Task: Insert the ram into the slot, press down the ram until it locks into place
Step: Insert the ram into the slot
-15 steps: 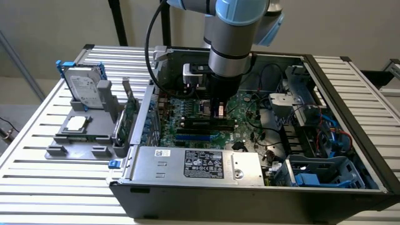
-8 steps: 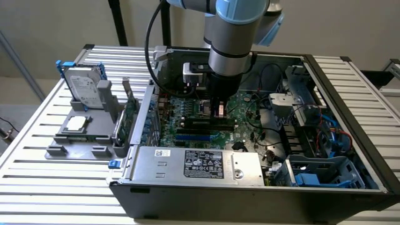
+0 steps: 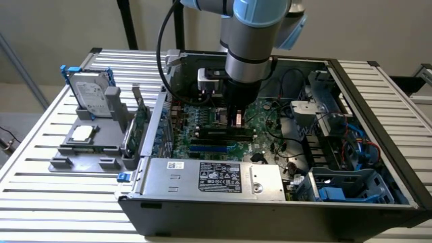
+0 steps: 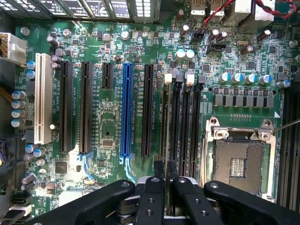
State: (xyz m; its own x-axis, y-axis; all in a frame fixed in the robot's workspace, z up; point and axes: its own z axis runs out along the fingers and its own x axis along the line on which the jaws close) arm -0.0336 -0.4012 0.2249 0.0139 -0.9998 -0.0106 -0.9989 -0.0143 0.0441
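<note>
My jaws clenched on thin green ram stick (image 4: pixel 165 126), held edge-on over long black memory socket (image 4: pixel 168 79), the one nearest long blue plastic slot (image 4: pixel 125 110). Lined up; can't tell if seated, guessing not locked yet.

No text is legible on the power supply labels (image 3: pixel 223 178).

A: Item one, exterior view?
B: Set high, angled down at the open computer case (image 3: pixel 284 215) in mid-frame. Middling distance, with the slatted table (image 3: pixel 54 202) at the frame edges.
A: Item two, wrist view?
B: Behind the gripper (image 4: pixel 165 169), facing the motherboard (image 4: pixel 112 136) squarely, very close. Shared ground: the motherboard's middle.
</note>
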